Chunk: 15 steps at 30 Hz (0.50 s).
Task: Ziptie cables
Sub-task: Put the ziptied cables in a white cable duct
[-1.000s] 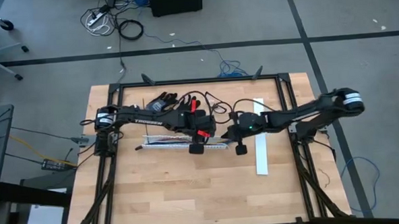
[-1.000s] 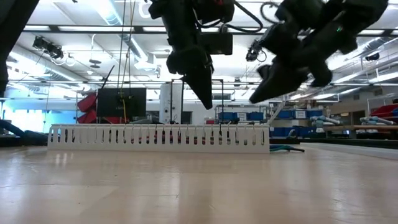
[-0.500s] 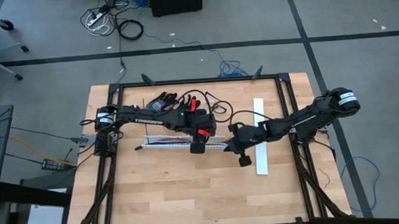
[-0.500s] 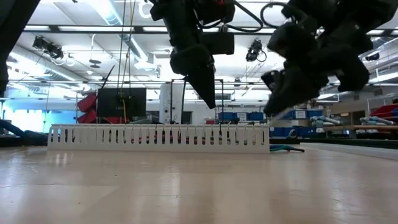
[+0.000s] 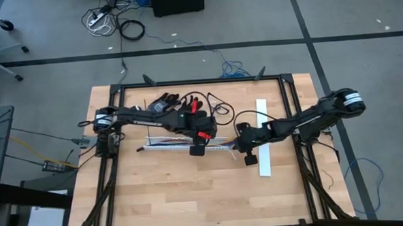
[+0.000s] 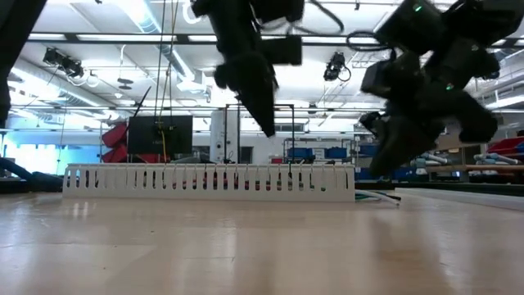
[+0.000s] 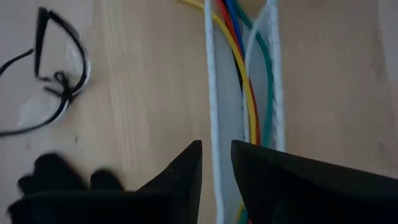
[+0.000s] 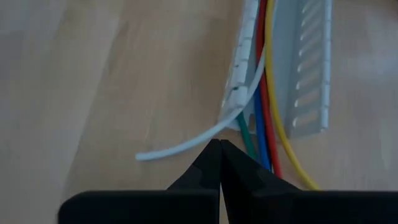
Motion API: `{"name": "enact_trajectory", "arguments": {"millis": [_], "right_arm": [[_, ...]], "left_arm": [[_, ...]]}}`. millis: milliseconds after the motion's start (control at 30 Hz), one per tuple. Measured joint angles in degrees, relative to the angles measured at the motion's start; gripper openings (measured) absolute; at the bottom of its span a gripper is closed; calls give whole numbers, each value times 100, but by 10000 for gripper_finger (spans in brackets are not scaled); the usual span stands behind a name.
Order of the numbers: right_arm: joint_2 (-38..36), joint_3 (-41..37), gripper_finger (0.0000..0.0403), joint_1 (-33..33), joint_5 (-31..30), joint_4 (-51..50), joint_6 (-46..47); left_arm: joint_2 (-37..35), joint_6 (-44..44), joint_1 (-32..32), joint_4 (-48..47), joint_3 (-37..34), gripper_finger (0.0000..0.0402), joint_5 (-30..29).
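Thin, limp coloured cables (image 8: 266, 93) lay along the white slotted plastic duct (image 8: 308, 74), likeliest pinched at their loose ends beyond its mouth, where the closed right gripper (image 8: 219, 163) hovered; the left gripper (image 7: 216, 167), slightly parted, held nothing.

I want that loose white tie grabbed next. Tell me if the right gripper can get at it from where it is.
Probably yes. The right gripper, shut, hangs just short of the white tie's free end, with bare table around. It must open first.
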<state>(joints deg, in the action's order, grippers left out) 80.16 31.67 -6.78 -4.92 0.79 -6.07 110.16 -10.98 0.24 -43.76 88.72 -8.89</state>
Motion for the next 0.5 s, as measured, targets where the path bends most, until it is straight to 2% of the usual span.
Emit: {"name": "enact_trajectory", "arguments": {"millis": [100,233,367,500], "right_arm": [[-486,-203,0,-151,-76,-82,35],[-1549,-846,0,-305,-313,209,333],[-2431,-1809,0,-458,-116,1611,617],[-2691,-2385,3,-614,216,3218,727]], "left_arm": [[-397,227,-156,-348,-4,80,-76],[-1091,589,-443,-364,-119,80,-222],[-2061,1098,-907,-83,-740,80,-991],[-3049,2100,-1430,443,-1872,80,-1695]]}}
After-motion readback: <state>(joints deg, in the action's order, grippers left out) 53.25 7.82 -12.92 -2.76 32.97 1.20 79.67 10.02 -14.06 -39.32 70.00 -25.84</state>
